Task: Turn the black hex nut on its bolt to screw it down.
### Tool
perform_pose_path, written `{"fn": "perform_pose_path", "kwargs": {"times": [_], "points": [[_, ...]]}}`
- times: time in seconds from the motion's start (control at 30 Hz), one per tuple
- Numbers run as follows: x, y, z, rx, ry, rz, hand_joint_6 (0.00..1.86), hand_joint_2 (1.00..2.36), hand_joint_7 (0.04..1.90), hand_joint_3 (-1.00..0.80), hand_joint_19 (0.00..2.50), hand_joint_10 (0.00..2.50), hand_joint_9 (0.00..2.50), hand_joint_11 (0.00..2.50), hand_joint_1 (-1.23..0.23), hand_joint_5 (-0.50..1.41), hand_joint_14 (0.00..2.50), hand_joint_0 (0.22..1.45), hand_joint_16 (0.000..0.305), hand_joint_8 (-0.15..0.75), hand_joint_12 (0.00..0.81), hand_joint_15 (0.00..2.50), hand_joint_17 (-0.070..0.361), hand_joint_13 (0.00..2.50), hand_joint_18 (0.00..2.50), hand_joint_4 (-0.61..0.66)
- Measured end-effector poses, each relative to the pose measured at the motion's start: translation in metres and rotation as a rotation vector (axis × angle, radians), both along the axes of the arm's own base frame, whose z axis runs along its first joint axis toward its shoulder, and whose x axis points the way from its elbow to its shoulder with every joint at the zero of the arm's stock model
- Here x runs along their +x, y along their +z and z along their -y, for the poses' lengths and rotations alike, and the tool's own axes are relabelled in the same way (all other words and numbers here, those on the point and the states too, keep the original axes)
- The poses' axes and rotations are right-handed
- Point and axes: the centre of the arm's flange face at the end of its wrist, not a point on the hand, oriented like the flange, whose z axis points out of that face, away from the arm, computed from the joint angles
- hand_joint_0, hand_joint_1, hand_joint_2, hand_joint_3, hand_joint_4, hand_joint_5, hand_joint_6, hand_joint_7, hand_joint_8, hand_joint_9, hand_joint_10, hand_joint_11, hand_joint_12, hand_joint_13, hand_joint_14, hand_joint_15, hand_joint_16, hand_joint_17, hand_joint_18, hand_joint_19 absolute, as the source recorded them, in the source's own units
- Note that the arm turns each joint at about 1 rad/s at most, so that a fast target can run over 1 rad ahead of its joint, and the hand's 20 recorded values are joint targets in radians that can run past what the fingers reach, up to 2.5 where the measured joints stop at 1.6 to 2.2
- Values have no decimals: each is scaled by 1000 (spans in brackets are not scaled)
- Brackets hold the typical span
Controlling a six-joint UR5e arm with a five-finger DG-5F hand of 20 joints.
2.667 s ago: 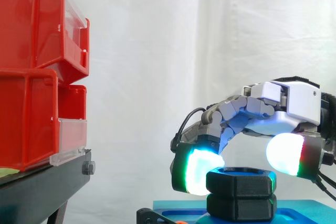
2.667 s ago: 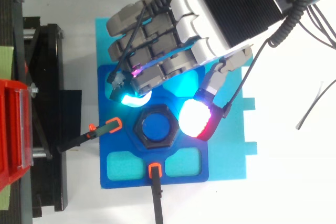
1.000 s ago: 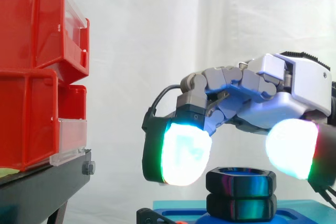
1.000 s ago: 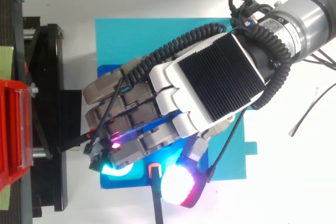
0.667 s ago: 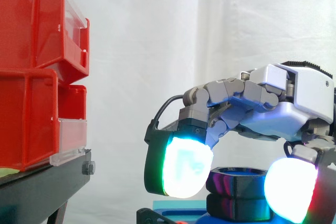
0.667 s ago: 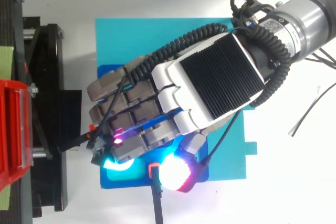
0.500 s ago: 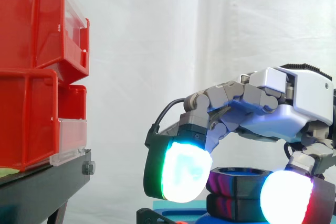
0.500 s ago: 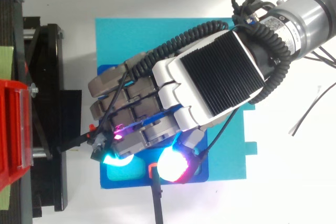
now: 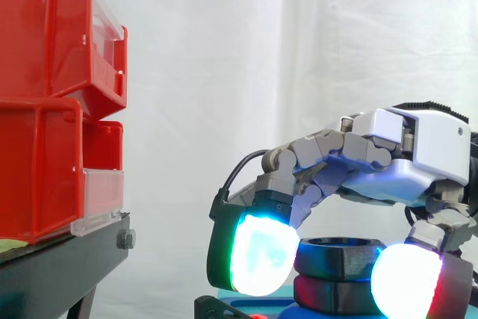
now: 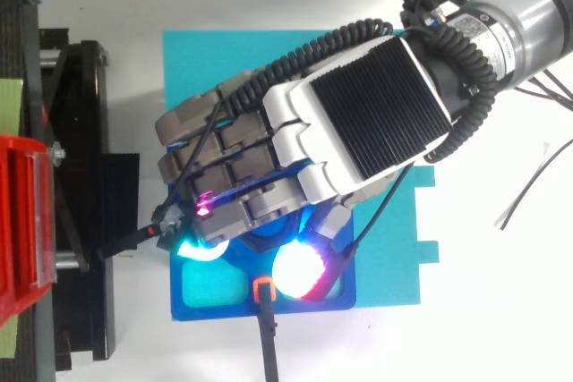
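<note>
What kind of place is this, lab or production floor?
Probably a lab test rig, not a production line: a white curtain backdrop, red bins on a black stand, and a robot hand over a black hex nut on a blue fixture.

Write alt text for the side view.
A robot hand arches low over a black hex nut, which sits on a second black hex piece on a blue base at lower right. Stacked red bins on a black stand stand at left; a white curtain hangs behind.
</note>
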Motion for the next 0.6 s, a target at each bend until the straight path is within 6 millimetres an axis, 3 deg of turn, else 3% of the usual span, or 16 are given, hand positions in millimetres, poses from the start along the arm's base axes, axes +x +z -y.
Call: {"fn": "perform_pose_path", "kwargs": {"times": [0.6], "points": [[-2, -1, 10, -6, -5, -1, 707, 1000, 829, -500, 301, 14, 714, 397, -585, -183, 12, 407, 36, 222, 281, 332, 82, 679, 467, 172]]}}
